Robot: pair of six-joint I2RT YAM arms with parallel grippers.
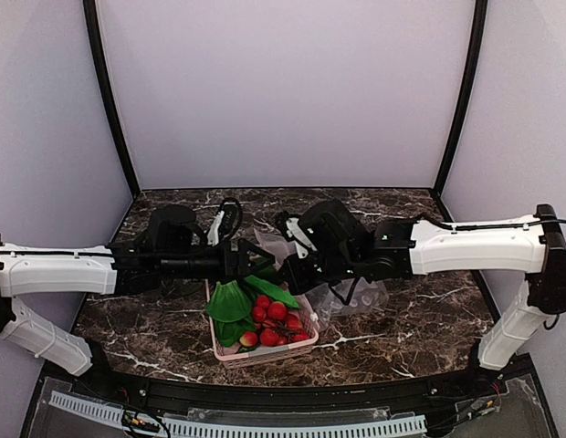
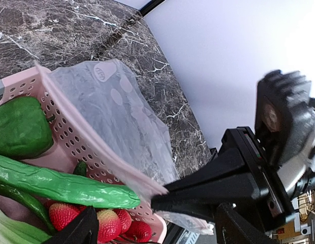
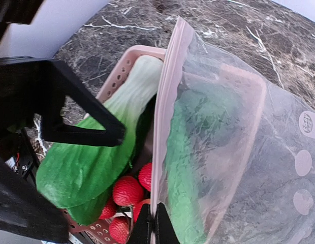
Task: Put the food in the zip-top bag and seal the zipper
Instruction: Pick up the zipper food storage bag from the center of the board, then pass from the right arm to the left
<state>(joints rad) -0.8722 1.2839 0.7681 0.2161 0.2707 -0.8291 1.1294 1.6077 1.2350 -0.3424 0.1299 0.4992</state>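
The food lies in a pink basket (image 1: pixel 265 354): a leafy bok choy (image 3: pixel 91 168), a green pepper (image 2: pixel 20 127) and a long cucumber (image 2: pixel 61 185). My right gripper (image 3: pixel 154 226) is shut on the pale zipper (image 3: pixel 165 101) of the clear zip-top bag (image 3: pixel 244 152) and holds that edge up over the basket's right side. Blurred green shapes show through the plastic. My left gripper (image 2: pixel 155 231) hangs open over the basket beside the bag's edge, with nothing between its fingers. From above, the left gripper (image 1: pixel 239 265) and the right gripper (image 1: pixel 294 270) stand close together.
Red toy strawberries (image 1: pixel 276 321) fill the near end of the basket under the vegetables. The rest of the bag (image 1: pixel 361 294) lies crumpled on the dark marble table (image 1: pixel 420 319) right of the basket. White walls close in the back and sides.
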